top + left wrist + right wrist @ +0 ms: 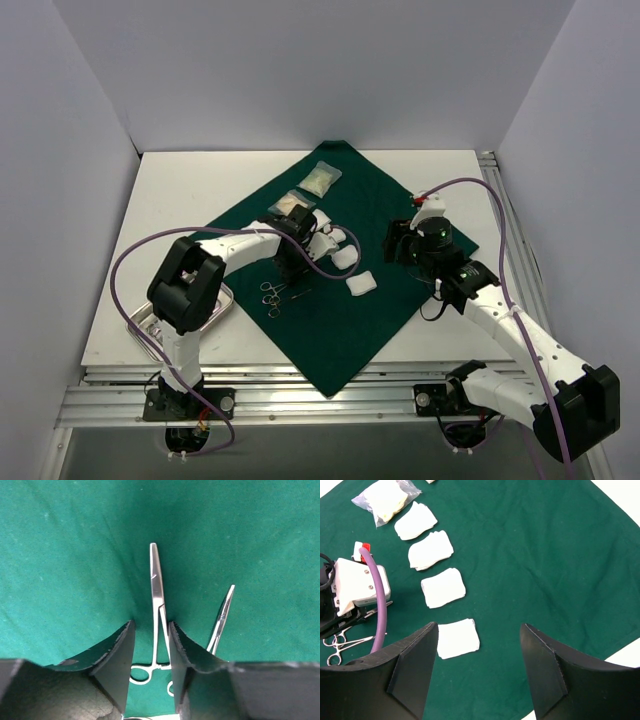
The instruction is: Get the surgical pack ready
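The flat white desk (180, 190) carries everything. Most of it is covered by the large dark green cloth drape (340, 335), laid as a diamond with one corner toward the back wall and one at the near edge. The cloth is matte and finely woven, with shallow soft folds.

The small shiny steel tray (222, 303) is rectangular with rounded corners. It sits on the bare desk just off the drape's left side, partly hidden by my left arm (185, 285).

Two clear plastic packets (322, 179), crinkled and filled with something pale, lie near the drape's far corner, one just behind the other.

The white gauze pads (443, 587) are soft, roughly square and ragged at the edges. They lie in a loose row down the middle of the drape, each apart from the next. My right jaws hang above the cloth, spread wide and gripping nothing. In my right wrist view the nearest pad sits just beside one of their dark wedge-shaped fingers (410, 675).

Two slim steel scissor-like instruments (157, 595), polished, with ring handles and narrow tapering tips, lie flat on the drape left of the gauze row. My left jaws are low over them and parted. Their matte black fingers (120, 670), chipped along the edges, stand on either side of one instrument's shanks just ahead of its rings. There is a gap on one side, so nothing is clamped. The second instrument (222, 615) lies just beside it, its tip angled away.
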`<state>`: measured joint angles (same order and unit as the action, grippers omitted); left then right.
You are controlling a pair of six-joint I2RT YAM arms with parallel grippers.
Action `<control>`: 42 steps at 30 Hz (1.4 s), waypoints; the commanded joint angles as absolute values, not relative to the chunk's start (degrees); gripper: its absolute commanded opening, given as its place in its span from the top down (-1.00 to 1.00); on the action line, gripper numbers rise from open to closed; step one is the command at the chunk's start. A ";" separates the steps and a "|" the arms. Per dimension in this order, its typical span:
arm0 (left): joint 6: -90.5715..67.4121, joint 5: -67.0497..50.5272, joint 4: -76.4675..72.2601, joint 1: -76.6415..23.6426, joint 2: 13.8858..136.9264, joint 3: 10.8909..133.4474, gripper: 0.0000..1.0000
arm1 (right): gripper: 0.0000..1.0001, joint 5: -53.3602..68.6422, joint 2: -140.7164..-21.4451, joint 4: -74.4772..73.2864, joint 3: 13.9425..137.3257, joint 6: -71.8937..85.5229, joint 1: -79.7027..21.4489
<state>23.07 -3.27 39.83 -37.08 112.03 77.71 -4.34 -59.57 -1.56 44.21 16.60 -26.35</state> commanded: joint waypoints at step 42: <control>23.99 -1.57 38.32 -36.12 108.19 80.24 0.95 | -0.25 -7.47 -57.92 -4.04 46.58 15.64 -26.72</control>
<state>23.11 1.04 39.05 -36.64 111.63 78.35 -5.87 -59.35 -3.77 44.25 16.23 -26.35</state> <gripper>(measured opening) 0.148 0.621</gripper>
